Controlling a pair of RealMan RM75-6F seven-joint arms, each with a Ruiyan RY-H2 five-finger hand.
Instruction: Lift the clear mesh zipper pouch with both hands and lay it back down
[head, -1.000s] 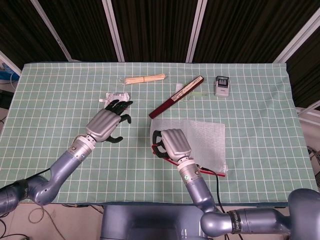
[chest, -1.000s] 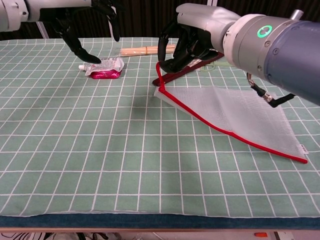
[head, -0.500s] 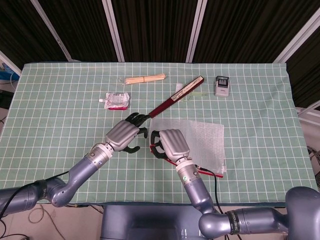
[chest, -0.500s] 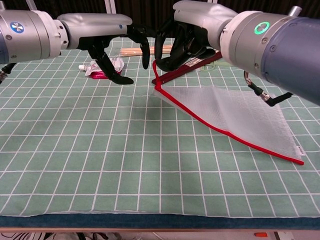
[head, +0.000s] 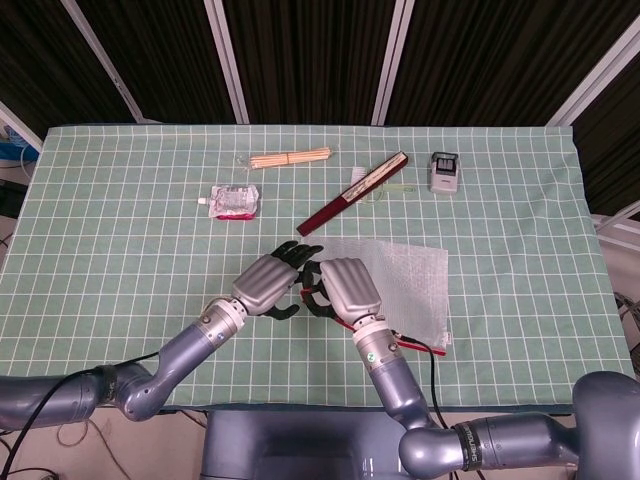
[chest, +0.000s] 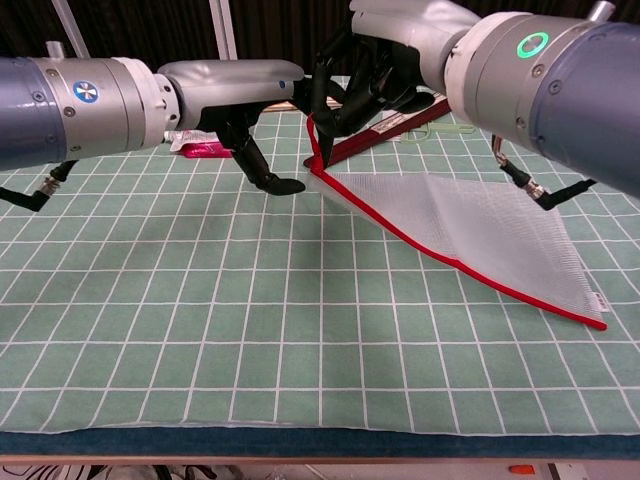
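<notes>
**Both hands at the raised corner of the pouch**

The clear mesh zipper pouch (chest: 470, 225) lies on the green checked counter (head: 120, 200), right of centre, with its red-edged left corner lifted off the cloth while its far right end rests flat. The right hand (head: 348, 288) sits over that lifted corner; in the chest view its dark fingers (chest: 352, 95) curl around the red zipper edge and pinch it, so the edge runs up from the counter into the grip. The left hand (head: 270, 282) is just beside it on the pouch's left. Its fingers (head: 300, 252) are parted and reach toward the same corner, their tips close to the right hand; whether they touch the mesh or the red edge cannot be told from either view. One left finger points down toward the cloth just left of the pouch's low corner.

Farther back lie a pink and white sachet (head: 232, 201), a bundle of thin wooden sticks (head: 290, 158), a dark red folded fan (head: 355, 192) and a small grey device (head: 444, 171), all well apart from the hands.
</notes>
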